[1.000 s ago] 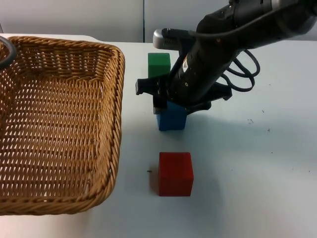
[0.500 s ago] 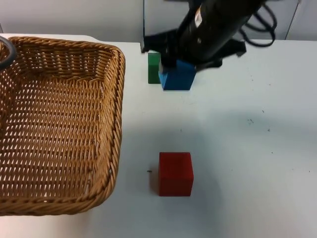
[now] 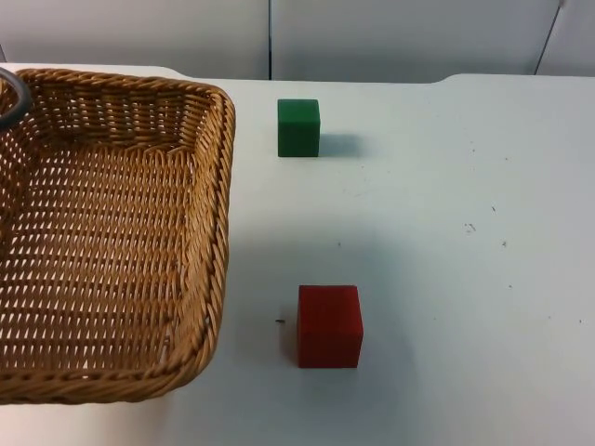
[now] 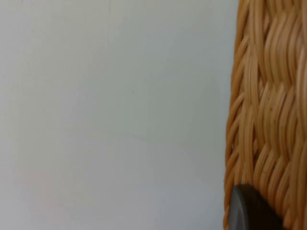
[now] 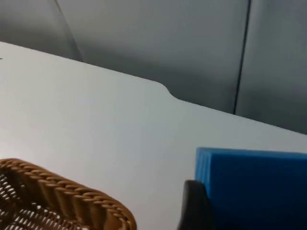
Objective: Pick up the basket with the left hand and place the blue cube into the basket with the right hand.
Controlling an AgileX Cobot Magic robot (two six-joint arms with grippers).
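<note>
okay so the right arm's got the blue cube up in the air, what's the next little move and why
Probably carry the blue cube sideways until it is over the basket, then lower it. In the right wrist view a fingertip presses the cube's side, and the basket rim lies off to one side, not beneath.

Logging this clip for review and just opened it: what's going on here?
The right gripper holds the blue cube lifted above the white table, with the woven wicker basket rim off to one side. The left gripper is at the basket's wall. A green cube and a red cube sit on the table beside the basket. The basket holds no cube yet.
</note>
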